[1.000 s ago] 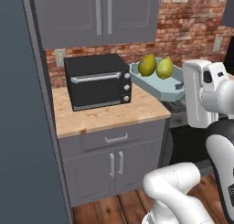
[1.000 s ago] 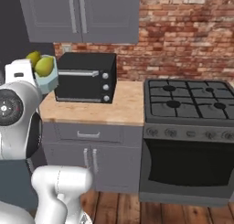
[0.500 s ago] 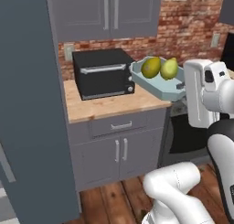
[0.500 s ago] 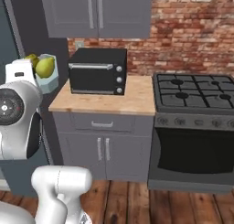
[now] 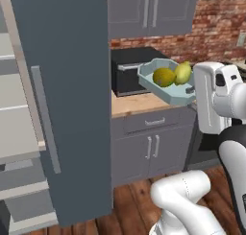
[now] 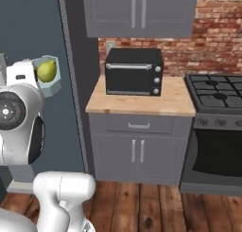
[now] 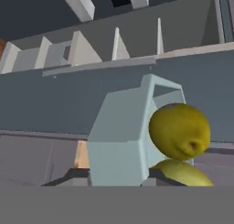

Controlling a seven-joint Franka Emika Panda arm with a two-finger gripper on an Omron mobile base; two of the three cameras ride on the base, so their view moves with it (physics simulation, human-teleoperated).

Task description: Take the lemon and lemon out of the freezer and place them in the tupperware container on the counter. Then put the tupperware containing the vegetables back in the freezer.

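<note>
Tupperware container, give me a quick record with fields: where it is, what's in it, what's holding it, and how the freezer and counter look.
container: tupperware container held in the air, in front of the counter
contents: two lemons, side by side inside
holder: gripper, fingers shut on the container's rim
freezer: freezer door swung open, pale shelves showing at left
counter: counter carries a black microwave
task state: lemons loaded, container not yet in the freezer

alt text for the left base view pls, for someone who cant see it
A white robot arm holds a pale blue tupperware container with two lemons in it, in the air in front of a wooden counter. The open dark grey freezer stands to the left, and a black microwave sits behind the container.
</note>
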